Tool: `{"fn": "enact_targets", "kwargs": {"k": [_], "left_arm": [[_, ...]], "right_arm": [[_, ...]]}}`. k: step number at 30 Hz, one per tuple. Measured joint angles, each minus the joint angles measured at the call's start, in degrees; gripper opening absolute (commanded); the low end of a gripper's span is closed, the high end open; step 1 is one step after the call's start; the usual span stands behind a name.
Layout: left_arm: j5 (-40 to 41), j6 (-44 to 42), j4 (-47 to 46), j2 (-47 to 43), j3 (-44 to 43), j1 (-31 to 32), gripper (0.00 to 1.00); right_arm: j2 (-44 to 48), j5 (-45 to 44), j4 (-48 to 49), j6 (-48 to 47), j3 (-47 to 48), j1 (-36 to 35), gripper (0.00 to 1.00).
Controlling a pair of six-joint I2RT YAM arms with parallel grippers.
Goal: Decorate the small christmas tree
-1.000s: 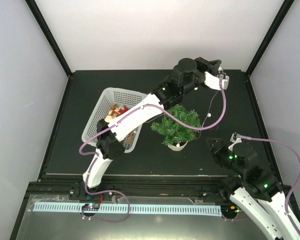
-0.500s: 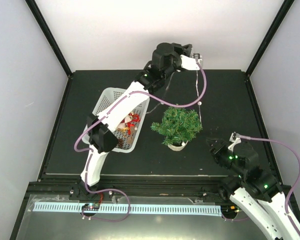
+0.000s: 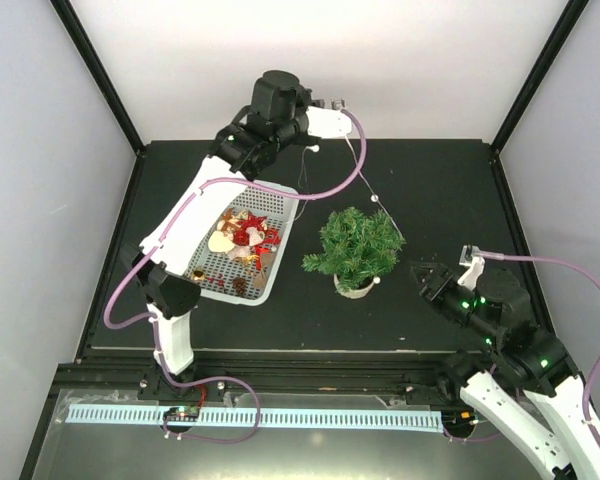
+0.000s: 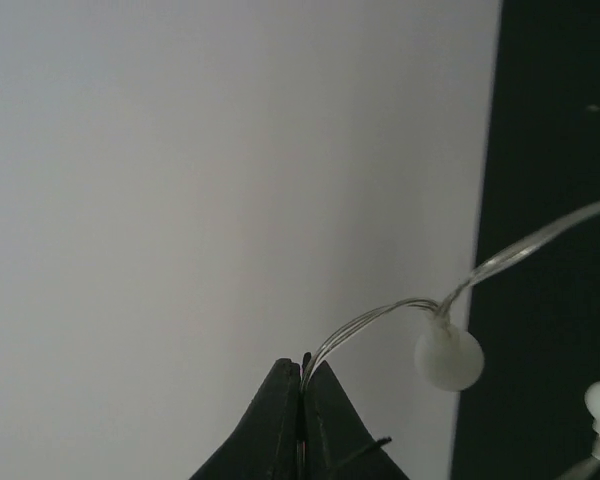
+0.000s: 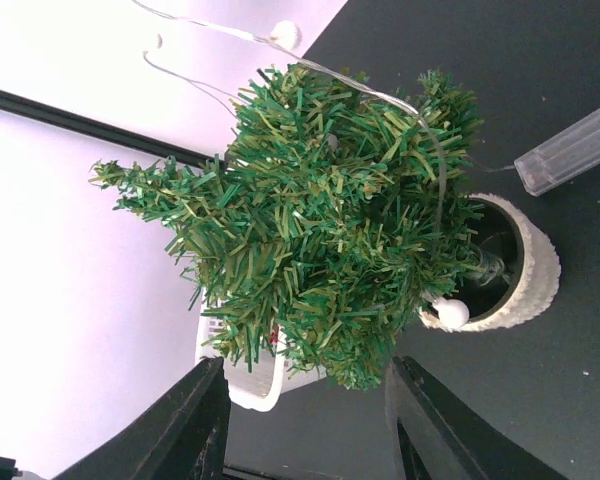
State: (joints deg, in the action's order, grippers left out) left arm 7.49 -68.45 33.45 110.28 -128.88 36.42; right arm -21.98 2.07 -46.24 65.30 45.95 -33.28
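Note:
The small christmas tree (image 3: pixel 358 248) stands in its whitish pot (image 3: pixel 354 291) at mid table. My left gripper (image 3: pixel 336 104) is high at the back, above the far end of the basket, and is shut on a thin light-string wire (image 4: pixel 380 318) with white bulbs (image 4: pixel 448 358). The wire (image 3: pixel 363 178) runs down to the tree's top right. My right gripper (image 3: pixel 421 272) is open and empty just right of the tree. In the right wrist view the tree (image 5: pixel 330 210) and pot (image 5: pixel 528 270) fill the space ahead of the open gripper (image 5: pixel 305 372), with wire draped over the branches.
A white mesh basket (image 3: pixel 208 196) of ornaments (image 3: pixel 245 236) lies left of the tree. A clear battery box (image 5: pixel 572 148) lies on the table beside the pot. White walls with black corner posts close in the back and sides.
My left arm has swung from the back right of the tree to the back left, above the basket, drawing the wire along. The right gripper has stayed beside the tree.

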Motion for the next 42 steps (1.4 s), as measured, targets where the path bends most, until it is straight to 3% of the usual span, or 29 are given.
{"fn": "enact_targets", "kwargs": {"k": [9,17,24,28,31,34,38,42], "left_arm": [[0.2,5.2,19.4,-5.4,5.6,-0.2,0.1],[-1.8,11.1,36.0,-7.1,8.0,-0.5,0.04],[-8.3,15.3,48.5,-11.1,8.5,-0.5,0.02],[-11.3,18.0,49.8,-16.8,15.6,-0.8,0.13],[-11.7,19.5,48.0,-21.2,24.0,-1.7,0.29],[-9.9,20.2,43.6,-24.5,33.3,-2.6,0.34],[-8.9,19.2,36.5,-25.1,42.2,-4.7,0.32],[-13.2,17.1,29.6,-22.2,43.6,-10.3,0.33]], "right_arm": [[-4.9,0.9,-0.2,-4.2,4.2,0.0,0.45],[-8.7,2.0,0.0,-8.0,8.1,0.0,0.45],[-10.0,2.7,-0.5,-11.2,10.6,0.0,0.45],[-10.6,2.8,-0.8,-12.5,11.7,0.0,0.45],[-10.7,2.8,-1.4,-13.2,12.3,0.0,0.45],[-11.2,2.8,-2.1,-13.9,12.8,0.0,0.45],[-12.1,2.9,-2.8,-14.0,13.0,0.0,0.45],[-13.1,3.0,-3.3,-14.0,13.2,0.0,0.45]]}}
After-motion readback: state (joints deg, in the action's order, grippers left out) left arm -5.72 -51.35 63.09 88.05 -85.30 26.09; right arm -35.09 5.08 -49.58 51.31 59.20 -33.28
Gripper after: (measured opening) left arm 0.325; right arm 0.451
